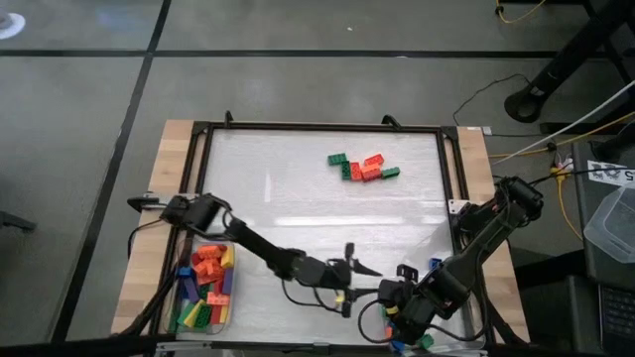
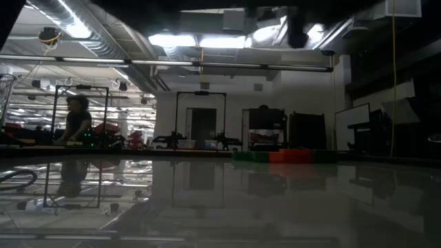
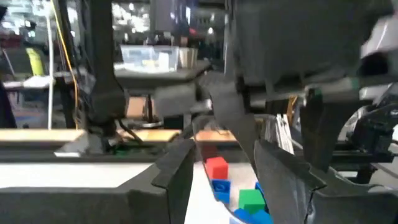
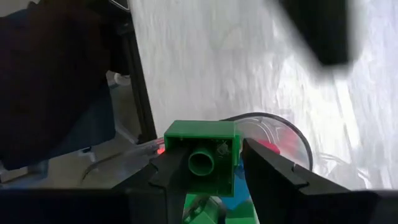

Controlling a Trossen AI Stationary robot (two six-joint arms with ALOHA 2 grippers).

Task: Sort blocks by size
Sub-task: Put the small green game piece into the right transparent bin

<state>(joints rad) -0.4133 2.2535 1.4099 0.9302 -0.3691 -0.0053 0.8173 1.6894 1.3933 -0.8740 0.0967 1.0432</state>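
Bricks like the small green square block [image 4: 202,163] pinched between the right gripper's [image 4: 208,171] fingers look light, rigid and slick-sided, so a grip across two flat opposite walls, as here, seems safest. That gripper hovers at the table's near right corner over a clear tray [image 4: 292,140] of small blocks. Just beside it, the left gripper [image 3: 217,168] stands part open and empty, with red [image 3: 216,167], blue [image 3: 219,186] and green [image 3: 251,199] small blocks beyond its fingers. Long blocks fill the near left tray [image 1: 230,288]. Farthest off, a red and green cluster [image 1: 362,167] lies unsorted on the table [image 1: 298,198].
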